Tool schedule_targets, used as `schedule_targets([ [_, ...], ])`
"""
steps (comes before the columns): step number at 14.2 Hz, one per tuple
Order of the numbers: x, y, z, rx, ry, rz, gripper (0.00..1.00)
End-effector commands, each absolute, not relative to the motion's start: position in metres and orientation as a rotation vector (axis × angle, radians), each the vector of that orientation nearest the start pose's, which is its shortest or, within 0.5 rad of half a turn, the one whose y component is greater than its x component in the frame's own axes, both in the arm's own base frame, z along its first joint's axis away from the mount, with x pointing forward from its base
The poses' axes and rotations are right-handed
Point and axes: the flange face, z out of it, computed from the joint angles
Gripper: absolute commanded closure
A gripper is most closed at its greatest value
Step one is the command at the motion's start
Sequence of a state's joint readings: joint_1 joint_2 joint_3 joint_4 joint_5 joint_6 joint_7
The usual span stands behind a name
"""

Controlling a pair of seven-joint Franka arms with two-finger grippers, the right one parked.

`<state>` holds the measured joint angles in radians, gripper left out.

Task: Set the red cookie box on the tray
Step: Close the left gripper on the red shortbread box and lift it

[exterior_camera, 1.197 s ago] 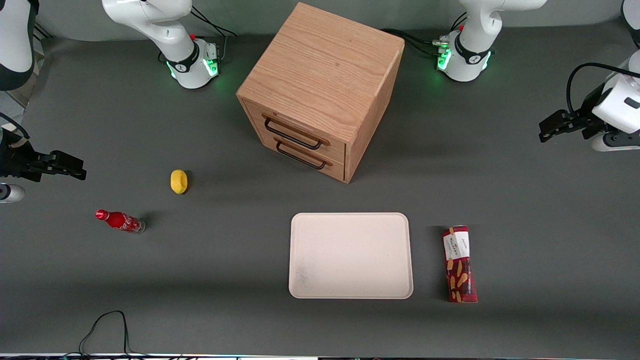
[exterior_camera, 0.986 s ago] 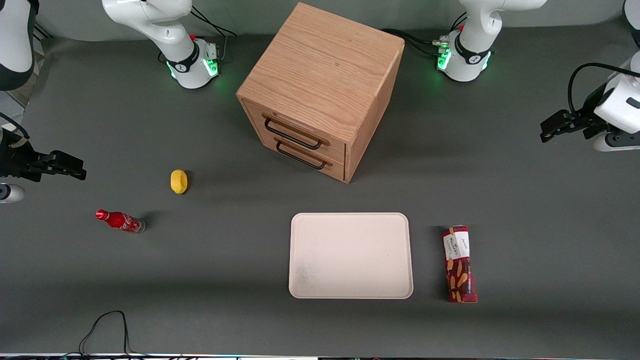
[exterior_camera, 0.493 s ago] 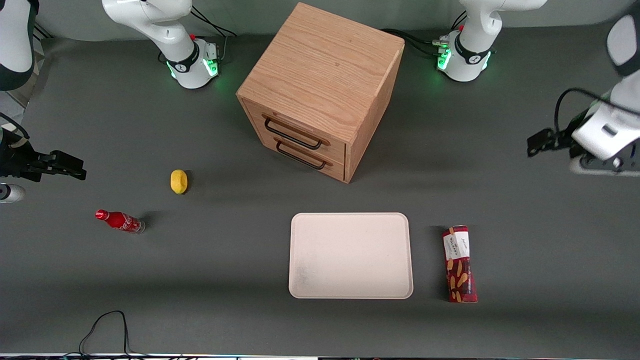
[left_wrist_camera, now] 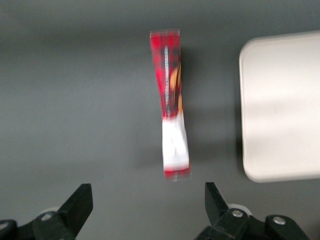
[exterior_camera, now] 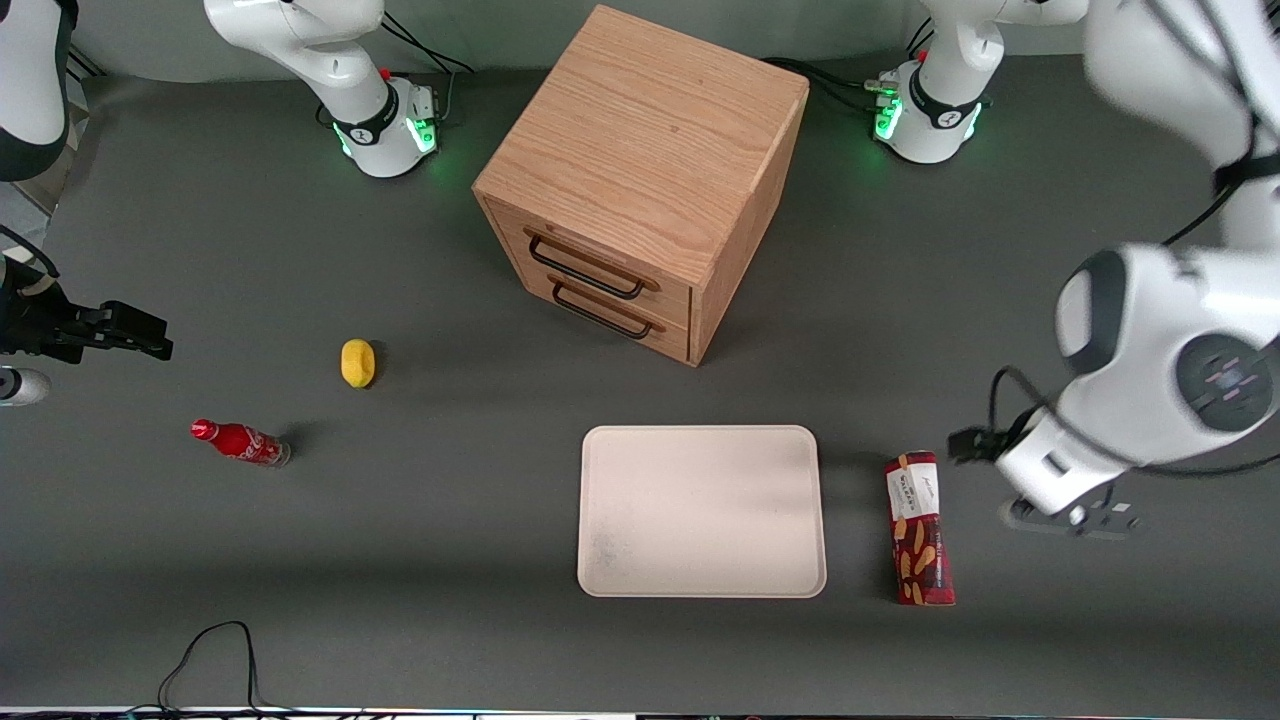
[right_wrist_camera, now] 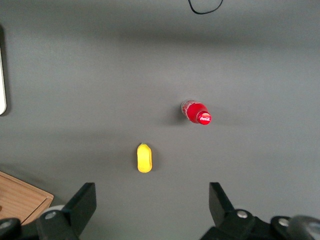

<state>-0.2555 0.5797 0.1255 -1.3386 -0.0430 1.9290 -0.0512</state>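
Observation:
The red cookie box [exterior_camera: 920,528] lies flat on the grey table beside the tray [exterior_camera: 700,510], apart from it, with its white-label end farther from the front camera. The tray is cream-white and has nothing on it. The left arm's gripper [exterior_camera: 968,445] hovers above the table, close to the box's label end. In the left wrist view the gripper [left_wrist_camera: 147,202] is open and empty. The box [left_wrist_camera: 171,100] lies lengthwise ahead of the gap between its fingers, and the tray's edge [left_wrist_camera: 282,105] is beside the box.
A wooden two-drawer cabinet [exterior_camera: 640,180] stands farther from the front camera than the tray. A yellow lemon [exterior_camera: 357,362] and a small red soda bottle [exterior_camera: 240,441] lie toward the parked arm's end. A black cable [exterior_camera: 215,650] lies near the front edge.
The left arm has swung in from the table's end and come nearer to the front camera, bringing its gripper next to the box's label end. The box and the tray have not moved.

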Motion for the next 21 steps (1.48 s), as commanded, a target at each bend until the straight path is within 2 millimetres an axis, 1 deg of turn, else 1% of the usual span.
schedule_targets([
  [1,0.736,-0.119,0.357,-3.120,0.053,-0.123,0.00],
  [2,0.738,-0.119,0.331,-3.141,0.010,-0.120,0.00],
  [3,0.737,-0.117,0.312,-3.147,-0.013,-0.152,0.00],
  [4,0.735,-0.119,0.289,-3.154,-0.022,-0.196,0.00],
  [6,0.733,-0.121,0.257,-3.192,-0.080,-0.258,0.02],
  [7,0.731,-0.121,0.247,-3.198,-0.097,-0.264,0.13],
  [8,0.730,-0.121,0.243,-3.196,-0.096,-0.267,0.40],
  [9,0.730,-0.119,0.239,-3.190,-0.102,-0.260,0.71],
  [10,0.730,-0.117,0.239,-3.187,-0.112,-0.254,1.00],
  [11,0.729,-0.119,0.240,-3.188,-0.109,-0.239,1.00],
  [12,0.729,-0.126,0.243,-3.189,-0.090,-0.239,1.00],
  [13,0.729,-0.125,0.246,-3.184,-0.091,-0.238,1.00],
  [14,0.729,-0.119,0.252,-3.173,-0.086,-0.227,1.00],
  [15,0.730,-0.112,0.264,-3.164,-0.084,-0.189,1.00],
  [17,0.735,-0.119,0.316,-3.166,-0.055,-0.129,1.00],
  [19,0.740,-0.134,0.374,-3.181,-0.018,-0.089,1.00],
  [20,0.740,-0.147,0.397,-3.189,0.006,-0.092,1.00],
  [21,0.740,-0.156,0.415,-3.192,0.026,-0.110,1.00],
])
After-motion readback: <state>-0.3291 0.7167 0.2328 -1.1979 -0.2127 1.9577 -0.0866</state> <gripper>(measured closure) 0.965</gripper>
